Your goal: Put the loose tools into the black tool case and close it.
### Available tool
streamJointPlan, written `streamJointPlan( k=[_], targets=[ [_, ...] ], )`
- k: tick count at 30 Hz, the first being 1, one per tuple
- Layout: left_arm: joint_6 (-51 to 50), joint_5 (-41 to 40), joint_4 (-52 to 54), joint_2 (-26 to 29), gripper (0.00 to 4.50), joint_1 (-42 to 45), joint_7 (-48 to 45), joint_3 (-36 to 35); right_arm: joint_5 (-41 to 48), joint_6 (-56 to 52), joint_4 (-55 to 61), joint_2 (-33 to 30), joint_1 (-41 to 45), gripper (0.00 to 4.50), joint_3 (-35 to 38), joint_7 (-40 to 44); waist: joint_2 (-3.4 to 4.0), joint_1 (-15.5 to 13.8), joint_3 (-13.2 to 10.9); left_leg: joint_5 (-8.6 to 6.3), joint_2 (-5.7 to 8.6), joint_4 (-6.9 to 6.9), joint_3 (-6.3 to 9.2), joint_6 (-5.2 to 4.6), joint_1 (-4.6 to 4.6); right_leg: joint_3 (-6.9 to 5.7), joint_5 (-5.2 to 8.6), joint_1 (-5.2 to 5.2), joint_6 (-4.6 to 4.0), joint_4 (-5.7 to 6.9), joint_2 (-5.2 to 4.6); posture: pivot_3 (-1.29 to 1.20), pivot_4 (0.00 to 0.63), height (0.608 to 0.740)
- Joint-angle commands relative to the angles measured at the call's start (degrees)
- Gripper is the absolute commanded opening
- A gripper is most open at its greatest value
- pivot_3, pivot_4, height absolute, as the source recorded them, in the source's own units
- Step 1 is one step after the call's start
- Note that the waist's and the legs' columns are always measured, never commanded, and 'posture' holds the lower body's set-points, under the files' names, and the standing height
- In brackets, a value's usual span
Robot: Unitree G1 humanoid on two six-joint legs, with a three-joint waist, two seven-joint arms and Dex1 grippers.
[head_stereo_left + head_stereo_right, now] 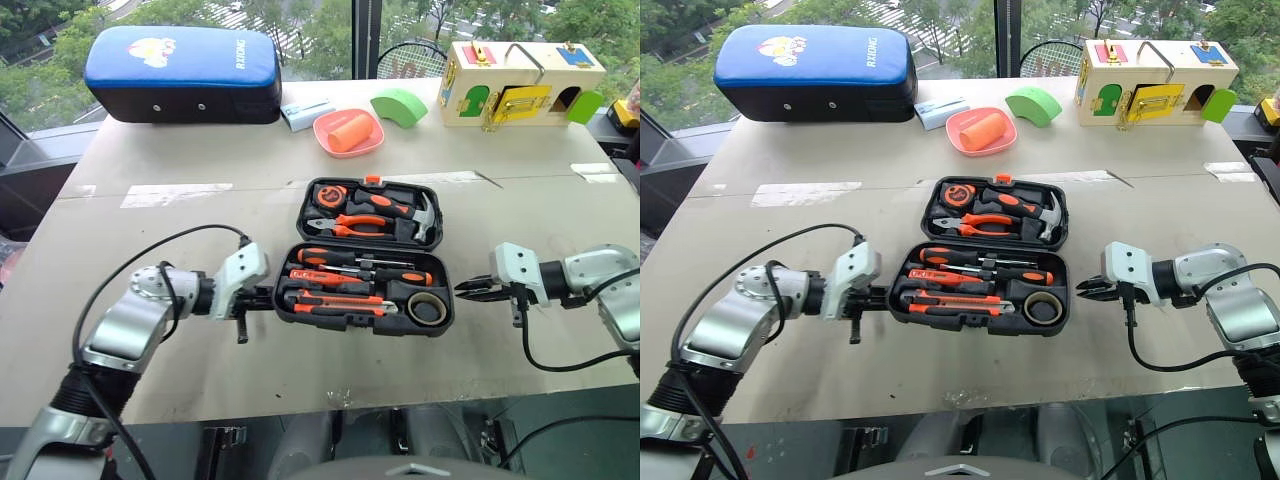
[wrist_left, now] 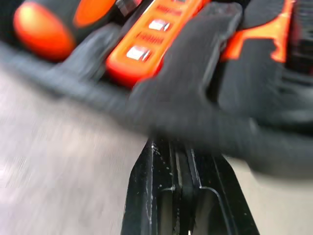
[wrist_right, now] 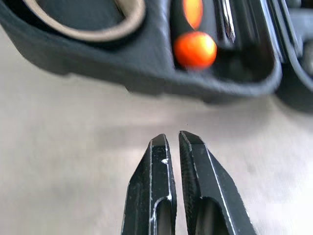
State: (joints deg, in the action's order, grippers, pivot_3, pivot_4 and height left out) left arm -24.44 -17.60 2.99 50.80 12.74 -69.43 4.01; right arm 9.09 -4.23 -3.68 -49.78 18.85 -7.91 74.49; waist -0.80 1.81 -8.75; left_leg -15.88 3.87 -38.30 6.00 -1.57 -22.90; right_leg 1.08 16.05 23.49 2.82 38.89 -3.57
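Scene: an open black tool case [image 1: 365,262] lies mid-table [image 1: 150,330], flanked by two robot arms.
Packed: the utility knife [image 1: 335,298], two screwdrivers [image 1: 355,262] and dark tape roll [image 1: 427,308] sit in the near half's recesses; hammer, pliers and tape measure fill the far half. The slim tester lies there in the near half too.
Left gripper [image 1: 262,297]: jaws pinched together, empty, tips just beside the case's left edge.
Right gripper [image 1: 466,289]: jaws slightly open, empty, close to the case's right edge, apart from it.
Remaining: loading looks finished; the lid stands open and the latch unfastened.
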Motion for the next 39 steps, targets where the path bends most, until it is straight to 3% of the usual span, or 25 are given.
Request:
streamJointPlan(
  k=[1,7,12,19,31,39],
  targets=[
    [1.4,0.4,-4.1,2.3,0.0,0.4,-0.5,-3.1,-1.7,2.2,-2.9,0.0,1.6,0.04,1.4,-2.7,0.0,-0.1,0.0,0.0,0.0,0.0,0.0,0.0,0.0,0.0,0.0,0.0,0.0,0.0,0.0,0.0,0.15,0.735],
    [-1.9,-1.6,-9.2,-1.9,0.0,8.8,3.0,-4.3,-3.7,3.6,-7.9,3.9,6.0,0.04,0.3,-6.5,0.0,-0.7,0.0,0.0,0.02,-0.1,-0.01,0.0,0.0,-0.02,-0.01,0.0,0.01,0.07,0.01,0.0,0.15,0.735],
    [-2.9,-0.1,-8.3,-6.2,0.0,11.6,4.3,-0.9,-5.5,5.4,-10.6,6.9,9.1,0.04,-1.4,-7.3,0.0,-1.0,0.0,0.0,0.03,-0.07,-0.02,0.0,-0.02,-0.02,-0.01,0.01,0.01,0.05,0.01,0.0,0.15,0.735],
    [-4.4,-0.1,-3.6,-6.0,0.0,8.2,2.5,2.0,-3.1,6.6,-8.2,7.1,8.3,0.04,-1.5,-4.5,0.0,-1.0,0.0,0.0,0.04,-0.06,-0.06,0.0,-0.03,0.01,-0.01,0.01,0.01,0.03,-0.01,0.0,0.15,0.735],
    [-10.9,-4.7,8.2,-5.4,0.0,2.5,2.0,0.8,-1.1,8.2,-2.4,2.6,2.5,0.04,0.1,-1.4,0.0,-1.2,0.0,0.0,0.04,-0.05,-0.02,0.0,-0.04,0.0,0.0,0.0,0.01,0.01,-0.02,0.0,0.15,0.735],
    [-10.5,-3.8,8.7,-3.6,0.0,-0.3,2.9,-0.7,-1.4,8.2,-1.4,0.5,0.3,0.04,1.1,-1.4,0.0,-1.1,0.0,0.0,0.02,-0.05,-0.03,0.0,-0.03,0.02,0.0,0.0,0.01,0.02,-0.01,0.0,0.15,0.735]
  ],
)
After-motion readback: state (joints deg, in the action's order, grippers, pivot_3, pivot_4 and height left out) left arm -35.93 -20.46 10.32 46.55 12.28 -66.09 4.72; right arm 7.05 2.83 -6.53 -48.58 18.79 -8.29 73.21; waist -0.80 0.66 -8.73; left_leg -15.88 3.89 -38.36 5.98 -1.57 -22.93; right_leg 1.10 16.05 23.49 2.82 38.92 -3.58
